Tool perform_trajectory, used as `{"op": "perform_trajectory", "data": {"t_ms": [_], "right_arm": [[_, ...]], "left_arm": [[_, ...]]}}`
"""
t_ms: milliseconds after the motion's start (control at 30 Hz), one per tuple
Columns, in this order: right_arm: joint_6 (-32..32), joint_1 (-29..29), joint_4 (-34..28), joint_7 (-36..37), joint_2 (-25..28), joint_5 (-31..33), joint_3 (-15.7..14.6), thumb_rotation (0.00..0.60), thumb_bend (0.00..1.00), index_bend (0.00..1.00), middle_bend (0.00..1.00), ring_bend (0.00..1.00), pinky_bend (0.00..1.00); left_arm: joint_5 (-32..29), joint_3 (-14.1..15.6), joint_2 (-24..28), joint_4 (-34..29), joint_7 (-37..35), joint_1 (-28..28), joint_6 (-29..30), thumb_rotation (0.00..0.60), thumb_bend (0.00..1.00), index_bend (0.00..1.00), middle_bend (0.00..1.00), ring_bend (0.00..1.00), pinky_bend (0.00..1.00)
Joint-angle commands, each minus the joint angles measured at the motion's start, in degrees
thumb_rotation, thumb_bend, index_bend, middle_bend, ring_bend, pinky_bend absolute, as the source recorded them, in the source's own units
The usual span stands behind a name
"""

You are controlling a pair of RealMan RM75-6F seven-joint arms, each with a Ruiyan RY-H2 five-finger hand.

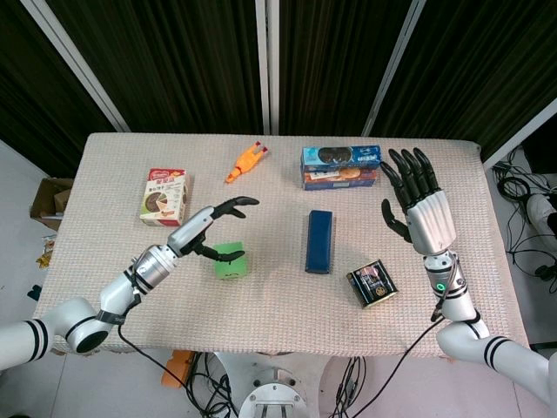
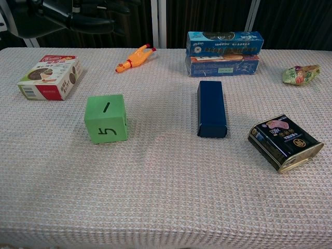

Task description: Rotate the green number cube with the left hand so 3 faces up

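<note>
Green number cube (image 2: 106,118): set on the woven table cover (image 2: 166,197), left of centre, in front of the red snack box (image 2: 50,77) and well apart from it. In the chest view a 1 is shown on its top face and a 5, turned on its side, on the face toward the camera; no 3 is visible.

Left hand (image 1: 211,228): seen in the head view over the cube's far upper edge, with fingers curved and parted above it. Nothing is held; the lower fingertips do not touch the cube.

Right hand (image 1: 418,202): raised at the right side of the table, fingers spread and pointing away from the robot, with nothing in it.

Other items listed:
- Navy blue box (image 2: 211,108), laid lengthwise at the centre.
- Dark tin with a gold rim (image 2: 285,142), lying tilted to the right of the blue box.
- Two blue biscuit packets (image 2: 224,53), stacked at the far side behind the blue box.
- Orange rubber chicken toy (image 2: 134,58), laid near the far edge.
- Crumpled yellowish wrapper (image 2: 300,74), seen at the far right in the chest view only.
</note>
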Motion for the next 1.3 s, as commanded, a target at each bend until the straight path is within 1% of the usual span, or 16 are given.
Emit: {"op": "perform_trajectory", "data": {"t_ms": [33, 300, 467, 567, 633, 700, 733, 833, 900, 933, 967, 1000, 1033, 1067, 1133, 1300], "right_arm": [[-0.04, 0.0, -0.06, -0.06, -0.12, -0.01, -0.12, 0.6, 0.48, 0.0, 0.0, 0.0, 0.0], [0.34, -0.22, -0.15, -0.1, -0.07, -0.09, -0.3, 0.6, 0.48, 0.0, 0.0, 0.0, 0.0], [0.74, -0.43, -0.5, -0.08, 0.48, -0.14, -0.21, 0.6, 0.48, 0.0, 0.0, 0.0, 0.0], [1.34, -0.78, -0.84, 0.04, 1.01, -0.37, -0.3, 0.6, 0.48, 0.0, 0.0, 0.0, 0.0], [1.77, -1.1, -1.15, 0.21, 1.39, -0.45, -0.35, 0.6, 0.48, 0.0, 0.0, 0.0, 0.0], [2.18, -1.52, -1.47, 0.36, 1.98, -0.54, -0.46, 0.6, 0.48, 0.0, 0.0, 0.0, 0.0], [2.44, -1.78, -1.59, 0.44, 2.38, -0.62, -0.54, 0.6, 0.48, 0.0, 0.0, 0.0, 0.0], [3.26, -2.63, -1.83, 0.72, 3.41, -0.67, -0.69, 0.6, 0.48, 0.0, 0.0, 0.0, 0.0], [3.81, -3.39, -1.97, 0.82, 4.06, -0.48, -0.79, 0.6, 0.48, 0.0, 0.0, 0.0, 0.0], [4.11, -4.04, -2.13, 0.84, 4.5, -0.16, -0.91, 0.6, 0.48, 0.0, 0.0, 0.0, 0.0], [4.25, -4.62, -2.28, 0.88, 4.86, 0.14, -1.06, 0.6, 0.48, 0.0, 0.0, 0.0, 0.0], [4.22, -5.25, -2.51, 0.97, 5.29, 0.47, -1.35, 0.6, 0.48, 0.0, 0.0, 0.0, 0.0], [3.98, -6.23, -2.94, 1.0, 5.99, 1.03, -1.87, 0.6, 0.48, 0.0, 0.0, 0.0, 0.0], [3.91, -7.02, -3.26, 0.87, 6.5, 1.54, -2.16, 0.6, 0.48, 0.0, 0.0, 0.0, 0.0], [3.34, -9.02, -4.48, 0.41, 7.77, 2.89, -3.11, 0.6, 0.48, 0.0, 0.0, 0.0, 0.0], [2.66, -13.96, -6.42, -1.26, 9.85, 6.6, -4.85, 0.6, 0.48, 0.0, 0.0, 0.0, 0.0]], "left_arm": [[0.04, 0.12, 0.1, -0.02, -0.02, 0.06, 0.23, 0.6, 0.24, 0.15, 0.13, 0.1, 0.23], [0.15, 0.4, 0.07, -0.14, -0.18, -0.22, 0.33, 0.6, 0.24, 0.15, 0.13, 0.1, 0.23], [0.36, 0.59, 0.31, -0.54, 0.37, -0.47, 0.27, 0.6, 0.21, 0.15, 0.13, 0.1, 0.23], [0.72, 1.42, 1.02, -0.45, 4.32, -0.09, 0.33, 0.6, 0.2, 0.15, 0.13, 0.1, 0.23], [0.66, 2.22, 1.45, -0.09, 10.99, 0.44, 0.29, 0.6, 0.2, 0.15, 0.13, 0.1, 0.23], [-1.27, 3.19, 1.79, -0.08, 22.86, 1.55, -0.24, 0.6, 0.2, 0.15, 0.14, 0.1, 0.22], [-2.81, 3.73, 1.61, -0.28, 31.18, 2.39, -0.16, 0.6, 0.2, 0.14, 0.14, 0.1, 0.21], [-7.59, 5.13, -0.19, -1.11, 50.68, 4.59, 0.69, 0.6, 0.19, 0.14, 0.14, 0.1, 0.2], [-10.31, 6.09, -1.31, -1.9, 59.92, 5.37, 0.64, 0.595, 0.19, 0.14, 0.14, 0.1, 0.19], [-12.27, 6.62, -2.0, -2.4, 65.14, 5.73, 0.49, 0.58, 0.19, 0.13, 0.14, 0.1, 0.19], [-13.99, 6.98, -2.48, -2.79, 69.01, 5.97, 0.37, 0.531, 0.18, 0.13, 0.14, 0.1, 0.19], [-15.77, 7.34, -2.91, -3.35, 72.72, 6.11, 0.18, 0.498, 0.17, 0.13, 0.14, 0.1, 0.18], [-17.86, 7.72, -3.49, -4.12, 77.06, 6.21, 0.13, 0.443, 0.16, 0.12, 0.14, 0.1, 0.18], [-19.1, 7.89, -4.08, -4.48, 79.87, 6.33, 0.51, 0.41, 0.15, 0.12, 0.14, 0.1, 0.18], [-21.06, 8.1, -5.82, -4.62, 84.67, 6.74, 1.79, 0.368, 0.13, 0.11, 0.14, 0.09, 0.18], [-24.33, 7.84, -7.96, -4.42, 86.19, 6.85, 0.82, 0.346, 0.13, 0.11, 0.13, 0.09, 0.18]]}}
